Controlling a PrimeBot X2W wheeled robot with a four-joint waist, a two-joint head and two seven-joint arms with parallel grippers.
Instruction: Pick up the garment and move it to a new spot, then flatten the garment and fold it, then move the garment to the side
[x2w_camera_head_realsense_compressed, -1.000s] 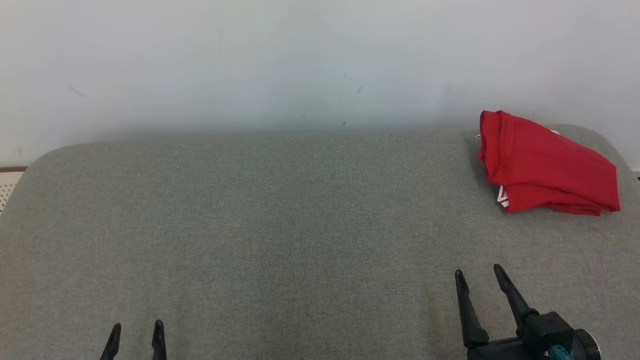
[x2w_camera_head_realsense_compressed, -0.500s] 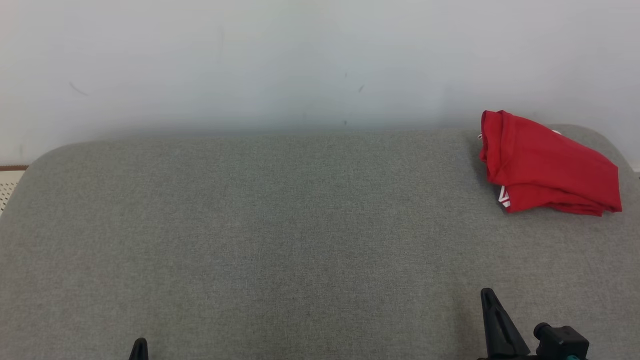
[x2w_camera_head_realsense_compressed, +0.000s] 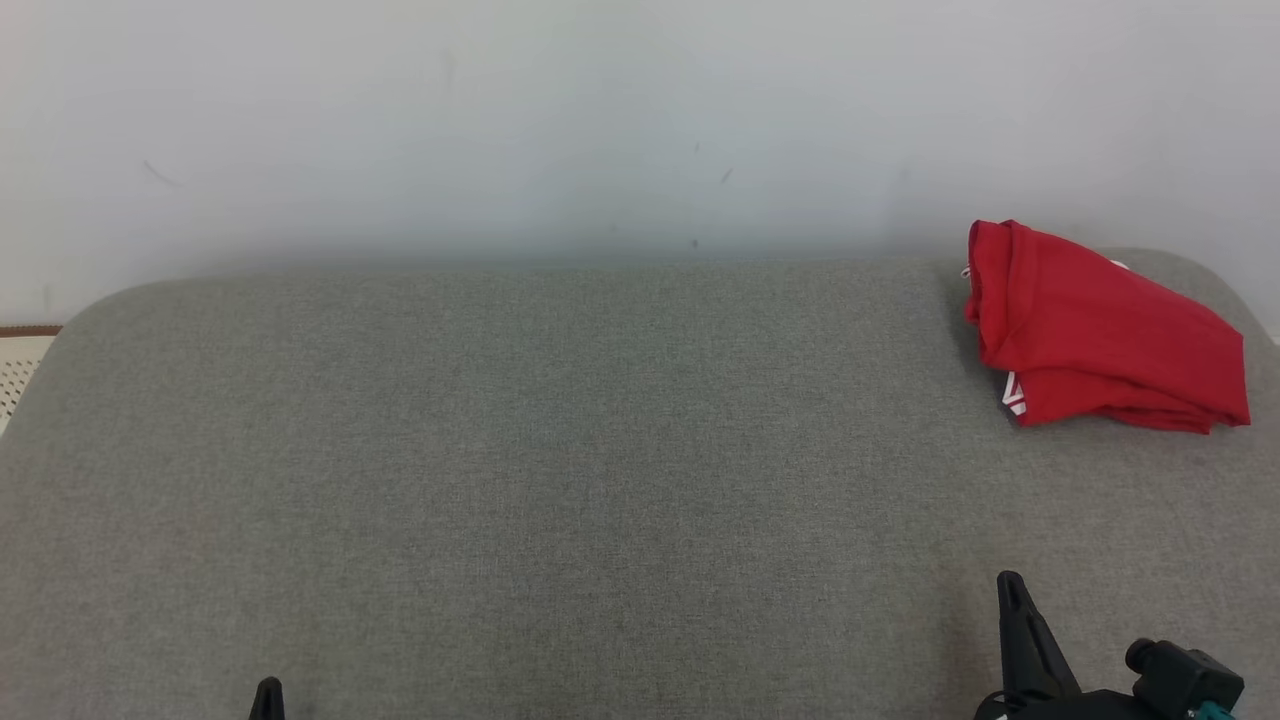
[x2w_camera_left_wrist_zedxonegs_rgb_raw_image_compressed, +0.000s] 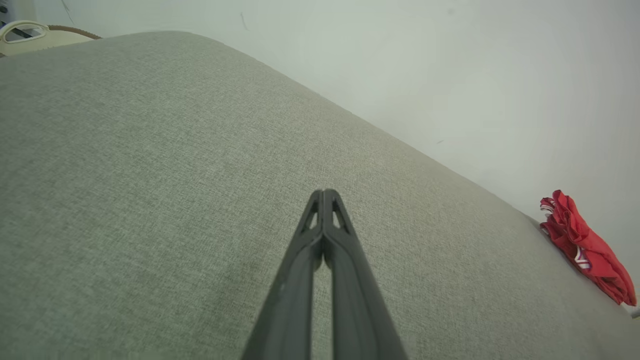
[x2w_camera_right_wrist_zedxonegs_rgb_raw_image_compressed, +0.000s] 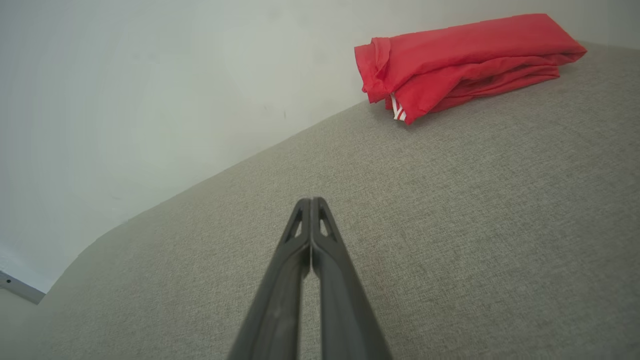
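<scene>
Folded red garment (x2w_camera_head_realsense_compressed: 1100, 325) lying at far right corner of grey bench (x2w_camera_head_realsense_compressed: 600, 450). Left jaws, right jaws both sitting fully closed, gripping nothing, well apart from garment.

Bench (x2w_camera_head_realsense_compressed: 600, 450) open from left edge through the middle. Folded red garment (x2w_camera_head_realsense_compressed: 1100, 330) occupies far right corner, wall (x2w_camera_head_realsense_compressed: 600, 120) close behind.

The grey surface (x2w_camera_head_realsense_compressed: 600, 450) is seen from above by the head camera, faced toward the wall (x2w_camera_head_realsense_compressed: 600, 120). It is skimmed low and close by both wrist cameras; the garment (x2w_camera_head_realsense_compressed: 1100, 330) at 2 o'clock is shared by all.
</scene>
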